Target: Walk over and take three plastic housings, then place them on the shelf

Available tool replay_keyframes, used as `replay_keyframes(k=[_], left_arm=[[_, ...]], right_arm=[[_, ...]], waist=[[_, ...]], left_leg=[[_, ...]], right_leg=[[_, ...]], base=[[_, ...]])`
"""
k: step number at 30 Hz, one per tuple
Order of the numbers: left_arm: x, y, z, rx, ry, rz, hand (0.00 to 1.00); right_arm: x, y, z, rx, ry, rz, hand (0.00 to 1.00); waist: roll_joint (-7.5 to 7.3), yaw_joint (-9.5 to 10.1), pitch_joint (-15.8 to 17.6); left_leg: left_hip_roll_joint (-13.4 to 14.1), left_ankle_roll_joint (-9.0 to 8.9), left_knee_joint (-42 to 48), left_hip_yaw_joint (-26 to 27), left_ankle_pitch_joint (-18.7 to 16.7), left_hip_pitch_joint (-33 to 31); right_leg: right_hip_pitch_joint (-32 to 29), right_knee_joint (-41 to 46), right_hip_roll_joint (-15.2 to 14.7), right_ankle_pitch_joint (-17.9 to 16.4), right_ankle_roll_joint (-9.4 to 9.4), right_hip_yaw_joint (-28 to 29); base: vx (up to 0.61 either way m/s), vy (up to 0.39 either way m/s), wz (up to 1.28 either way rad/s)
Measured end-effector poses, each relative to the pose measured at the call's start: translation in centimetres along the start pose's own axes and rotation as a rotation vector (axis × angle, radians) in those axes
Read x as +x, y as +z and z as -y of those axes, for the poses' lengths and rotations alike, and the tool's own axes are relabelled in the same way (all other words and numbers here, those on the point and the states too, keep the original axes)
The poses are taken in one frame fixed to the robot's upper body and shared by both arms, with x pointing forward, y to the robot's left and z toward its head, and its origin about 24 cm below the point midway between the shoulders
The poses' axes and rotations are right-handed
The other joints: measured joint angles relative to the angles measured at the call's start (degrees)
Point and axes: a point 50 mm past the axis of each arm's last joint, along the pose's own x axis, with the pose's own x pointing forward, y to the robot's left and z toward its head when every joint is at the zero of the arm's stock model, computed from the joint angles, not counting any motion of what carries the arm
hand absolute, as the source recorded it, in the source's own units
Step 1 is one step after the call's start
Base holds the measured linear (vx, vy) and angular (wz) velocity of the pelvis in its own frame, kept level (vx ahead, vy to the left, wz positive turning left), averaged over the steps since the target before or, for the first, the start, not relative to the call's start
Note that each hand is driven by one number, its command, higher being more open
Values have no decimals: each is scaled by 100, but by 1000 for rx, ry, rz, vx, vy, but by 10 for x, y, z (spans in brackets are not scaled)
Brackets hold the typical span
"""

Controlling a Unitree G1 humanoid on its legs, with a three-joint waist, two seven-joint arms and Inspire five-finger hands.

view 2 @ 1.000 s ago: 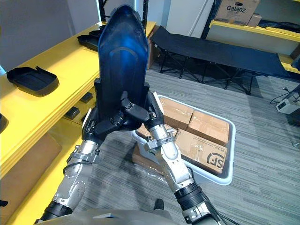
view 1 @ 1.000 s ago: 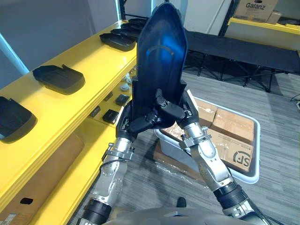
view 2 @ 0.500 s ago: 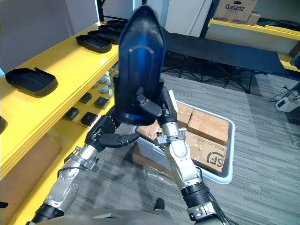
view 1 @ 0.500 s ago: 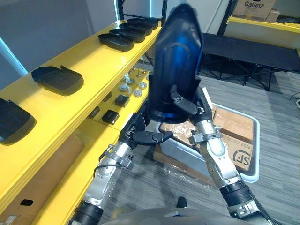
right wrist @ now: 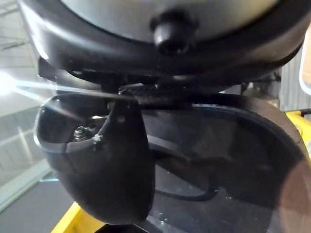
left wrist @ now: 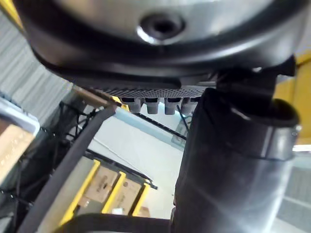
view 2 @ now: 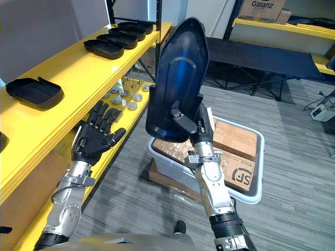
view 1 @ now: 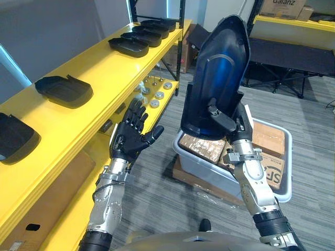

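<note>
The carrying step is in hand, and placing comes next. The right hand (view 1: 226,121) grips a dark housing (view 1: 217,78) near its lower edge, thumb pressed on the hollow inner face and fingers behind it. The part stands almost upright, its narrow end up, above a grey bin (view 1: 201,167) of boxes (view 1: 269,170). The left hand (view 1: 129,140) is open with its fingers spread, palm facing the housing. It hovers just beside the front edge of the yellow shelf (view 1: 99,68) and well apart from the housing, holding nothing.

More housings (view 1: 65,89) already lie flat on the shelf top, hollow side up, with a bare stretch between the near ones and the far group (the likeliest landing spot, by my reading).

The next move calls for swinging the right arm to the robot's left, over that bare stretch. The part then has to tip from upright to flat before the grip loosens. One hand low on a tall part gives little control, so the left hand could usefully steady the top.
</note>
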Motion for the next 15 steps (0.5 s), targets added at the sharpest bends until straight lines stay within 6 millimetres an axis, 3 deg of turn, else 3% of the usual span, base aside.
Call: replay_keyframes(k=[4,10,15], left_arm=[[3,4,10,-127,-135,21,100],[7,1,28,-165,-365,-47,100],[12,5,27,-129,-398,-60,100]], right_arm=[[-3,-3,-4,2,53,-14,0],[-10,-10,-15,16,127,-49,0],[-10,-11,-19,18,157,-54,0]], waist=[[67,-1,63],[90,-67,78],[90,-138,79]], left_leg=[[0,-3,-10,31,-4,44],[0,-2,-15,45,-3,58],[0,-2,-23,49,-3,61]], right_leg=[[19,0,0,-1,1,25],[16,0,0,-1,1,33],[15,0,0,-1,1,35]], base=[[0,0,-3],[0,0,0],[0,0,0]])
